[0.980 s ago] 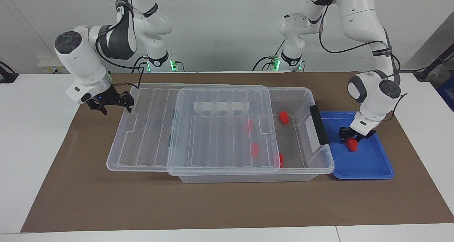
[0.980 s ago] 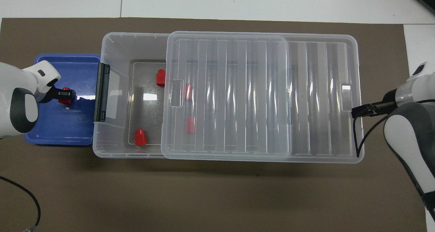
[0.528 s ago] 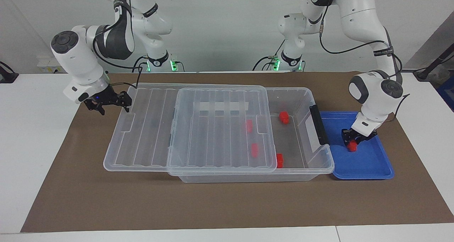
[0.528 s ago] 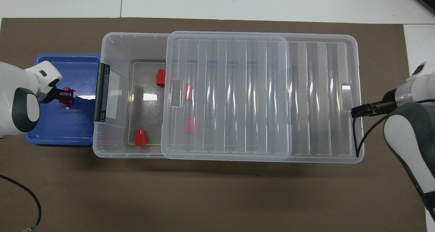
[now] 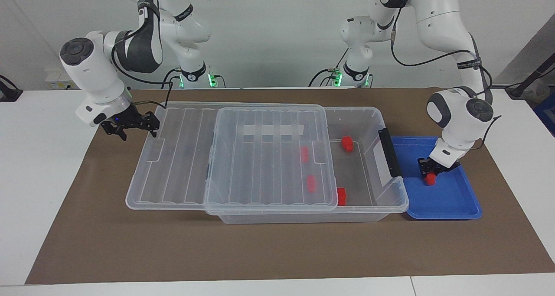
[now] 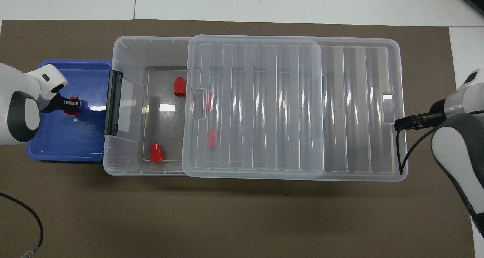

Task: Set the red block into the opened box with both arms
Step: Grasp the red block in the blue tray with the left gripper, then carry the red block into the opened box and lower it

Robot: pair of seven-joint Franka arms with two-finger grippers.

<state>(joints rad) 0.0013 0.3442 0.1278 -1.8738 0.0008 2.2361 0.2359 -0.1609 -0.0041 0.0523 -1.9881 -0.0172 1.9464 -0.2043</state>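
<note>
Biggest thing first: plain pale wall (image 5: 277,36) across the top of the facing view, then a white table (image 5: 26,179) with a brown mat (image 5: 277,248) filling the middle, probably so nothing slides. The clear box (image 5: 368,114) sits dead centre. Its ribbed lid (image 5: 182,157) is shoved toward that view's left, so only the end by the black clip (image 5: 389,153) is open, which I'd guess is the drop gap. The right gripper (image 5: 138,129), upper left of the frame, has its jaws spread and sits against the lid's end rim. It looks like it's there to keep the lid slid back, but I can't tell if it's actually hooking it. The blue tray (image 5: 451,200), at right of centre, butts up against the box's clip end, so the carry is short. The left gripper (image 5: 430,174) is down in the tray, clamped shut on the red block (image 5: 430,180), which hasn't left the tray floor yet. Four more red blocks (image 5: 347,143) are already in the box.
</note>
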